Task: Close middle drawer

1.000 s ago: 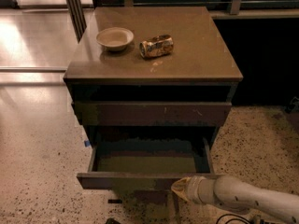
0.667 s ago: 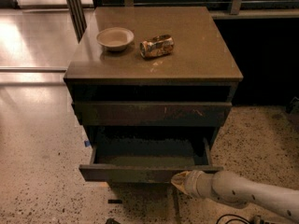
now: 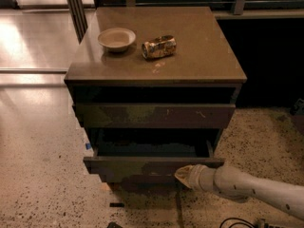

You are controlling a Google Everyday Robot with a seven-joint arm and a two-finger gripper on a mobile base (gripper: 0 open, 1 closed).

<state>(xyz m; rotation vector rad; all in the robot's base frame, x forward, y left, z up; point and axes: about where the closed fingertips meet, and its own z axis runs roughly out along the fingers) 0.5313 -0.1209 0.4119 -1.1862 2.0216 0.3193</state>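
Note:
The middle drawer of a dark cabinet stands partly pulled out. Its worn, patchy front faces me, and only a thin strip of its inner floor shows. My gripper comes in from the lower right on a pale arm. Its tip is against the right part of the drawer front, at the lower edge. The fingers look shut together in a pale point and hold nothing.
Above the drawer is a wider front with small pale scratches. A pale bowl and a crushed can sit on the cabinet top. Speckled floor lies all around. A black cable lies at the bottom right.
The middle drawer has slid back into the cabinet, so less of its floor shows. My gripper has moved forward with the drawer front.

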